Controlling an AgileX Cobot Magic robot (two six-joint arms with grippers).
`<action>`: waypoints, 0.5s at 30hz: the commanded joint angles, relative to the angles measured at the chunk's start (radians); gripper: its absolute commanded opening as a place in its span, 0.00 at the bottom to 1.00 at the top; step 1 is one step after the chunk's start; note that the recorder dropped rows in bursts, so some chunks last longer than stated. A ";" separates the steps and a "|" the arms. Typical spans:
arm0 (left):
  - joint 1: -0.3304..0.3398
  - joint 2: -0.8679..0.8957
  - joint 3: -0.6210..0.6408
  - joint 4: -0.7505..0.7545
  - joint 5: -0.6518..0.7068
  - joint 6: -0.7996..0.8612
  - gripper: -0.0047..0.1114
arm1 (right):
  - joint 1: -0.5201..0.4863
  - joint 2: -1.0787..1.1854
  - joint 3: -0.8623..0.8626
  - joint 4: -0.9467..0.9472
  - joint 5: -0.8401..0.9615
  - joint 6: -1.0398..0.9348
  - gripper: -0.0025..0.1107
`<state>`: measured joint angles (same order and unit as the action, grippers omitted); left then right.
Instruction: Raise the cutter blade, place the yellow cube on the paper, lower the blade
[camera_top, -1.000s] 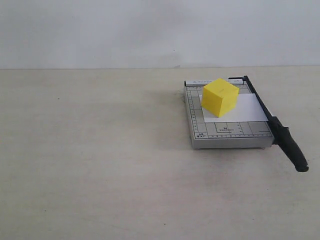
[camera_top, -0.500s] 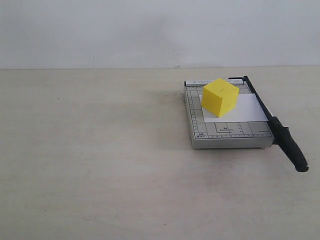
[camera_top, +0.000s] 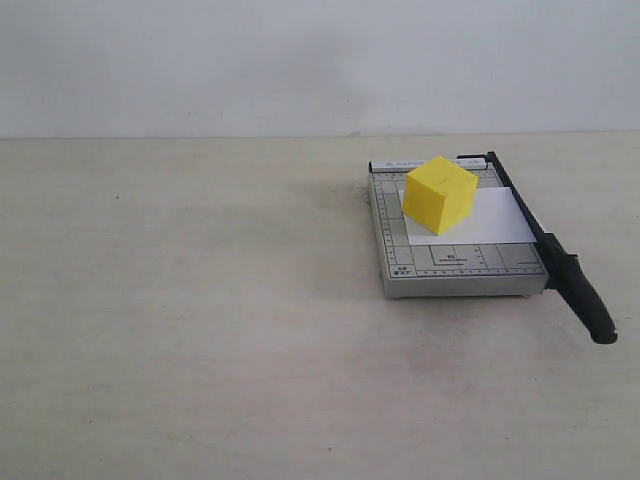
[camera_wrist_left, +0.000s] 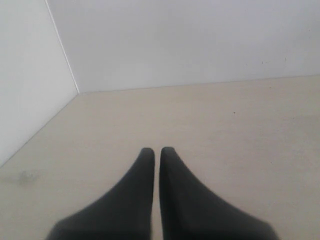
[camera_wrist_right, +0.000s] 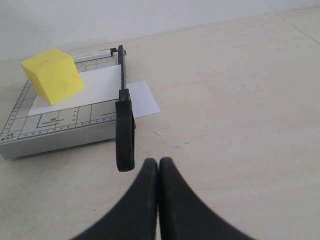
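Observation:
The yellow cube (camera_top: 440, 194) (camera_wrist_right: 52, 75) rests on the white paper (camera_top: 480, 217) (camera_wrist_right: 102, 86), which lies on the grey gridded board (camera_top: 455, 262) (camera_wrist_right: 50, 131). The black cutter blade (camera_top: 545, 245) (camera_wrist_right: 124, 125) lies flat along the board's right edge, its thick handle sticking out past the front. My right gripper (camera_wrist_right: 158, 162) is shut and empty, a short way from the handle end. My left gripper (camera_wrist_left: 157, 151) is shut with nothing in it, over bare table far from the board. Neither gripper shows in the exterior view.
A pale beige table (camera_top: 200, 300) carries the board at its right side. A white wall (camera_top: 300, 60) stands behind, and the left wrist view shows a wall corner (camera_wrist_left: 65, 55) beside the table.

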<state>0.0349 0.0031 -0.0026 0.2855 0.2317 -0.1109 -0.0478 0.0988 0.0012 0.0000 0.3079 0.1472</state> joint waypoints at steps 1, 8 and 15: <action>0.003 -0.003 0.003 -0.013 -0.006 -0.010 0.08 | -0.002 -0.008 -0.001 0.016 -0.004 -0.008 0.02; 0.003 -0.003 0.003 -0.013 -0.006 -0.010 0.08 | -0.002 -0.008 -0.001 0.016 -0.004 -0.006 0.02; 0.003 -0.003 0.003 -0.013 0.011 -0.010 0.08 | -0.002 -0.008 -0.001 0.016 -0.004 -0.004 0.02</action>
<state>0.0349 0.0031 -0.0026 0.2855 0.2317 -0.1109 -0.0478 0.0988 0.0012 0.0137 0.3079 0.1424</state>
